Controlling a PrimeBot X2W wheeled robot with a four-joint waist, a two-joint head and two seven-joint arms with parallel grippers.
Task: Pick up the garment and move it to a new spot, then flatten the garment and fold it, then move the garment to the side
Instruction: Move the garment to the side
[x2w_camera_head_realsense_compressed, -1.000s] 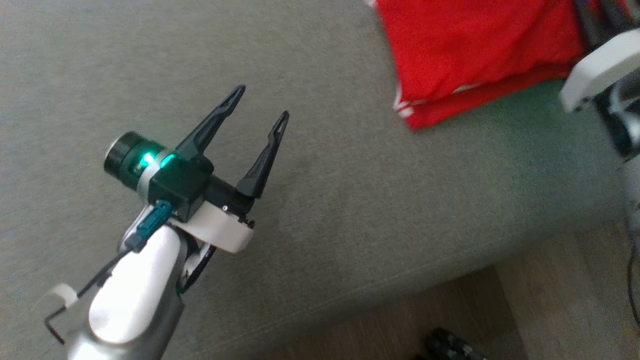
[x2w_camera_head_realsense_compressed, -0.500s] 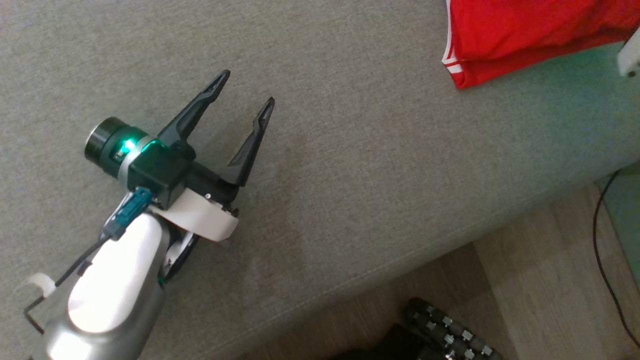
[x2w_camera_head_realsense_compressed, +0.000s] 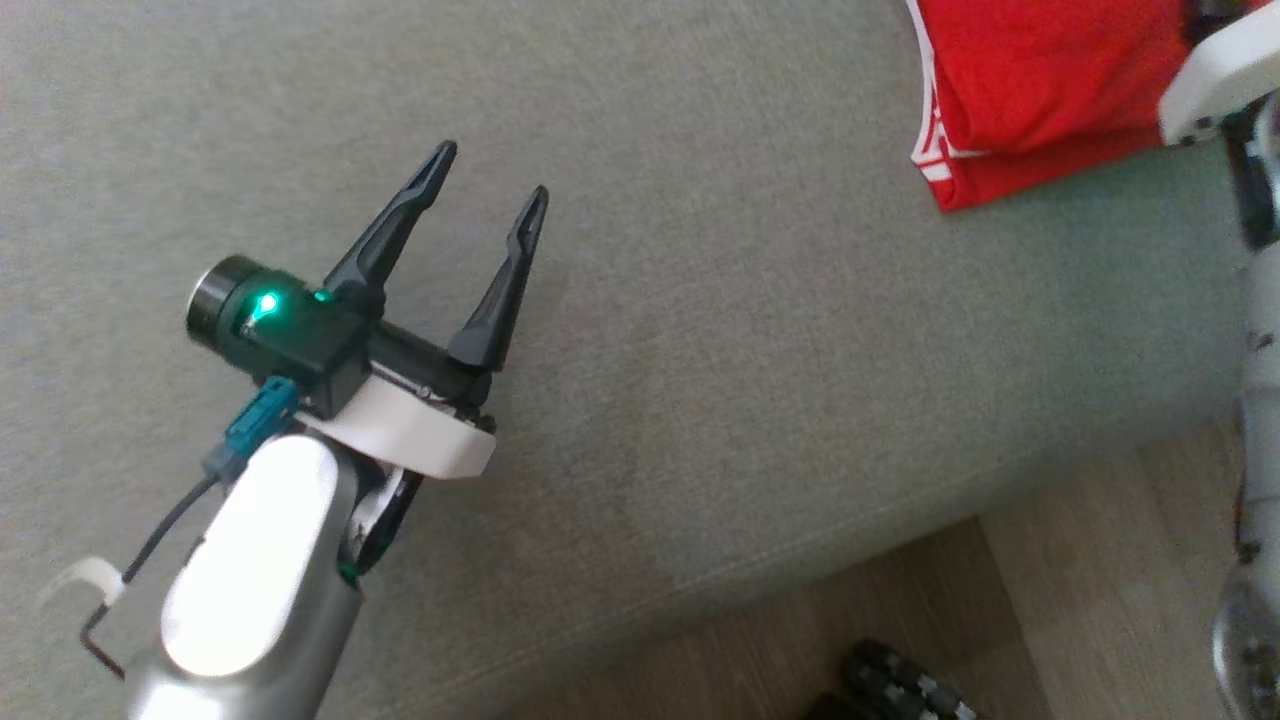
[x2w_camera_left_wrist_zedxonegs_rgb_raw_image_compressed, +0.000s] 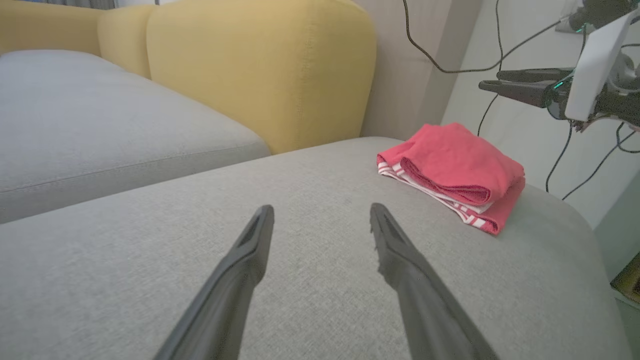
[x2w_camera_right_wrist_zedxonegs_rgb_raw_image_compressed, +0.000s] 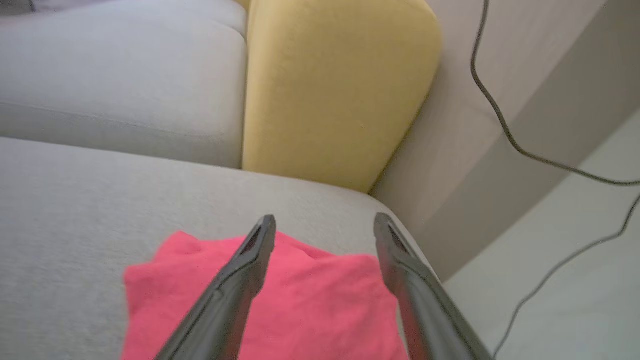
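The garment (x2w_camera_head_realsense_compressed: 1040, 90) is lying folded on the sofa seat (x2w_camera_head_realsense_compressed: 750, 350) at two o'clock from the spread left hand (x2w_camera_head_realsense_compressed: 491, 171), while the right hand (x2w_camera_right_wrist_zedxonegs_rgb_raw_image_compressed: 326, 219), pressed together a moment ago, is now hanging spread above it, probably finishing the task.

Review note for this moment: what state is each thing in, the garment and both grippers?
garment, folded into a compact stack, lying near the corner of the grey cushion, not gripped
left gripper, open, empty, over bare cushion
right gripper, open, empty, above the garment and clear of it
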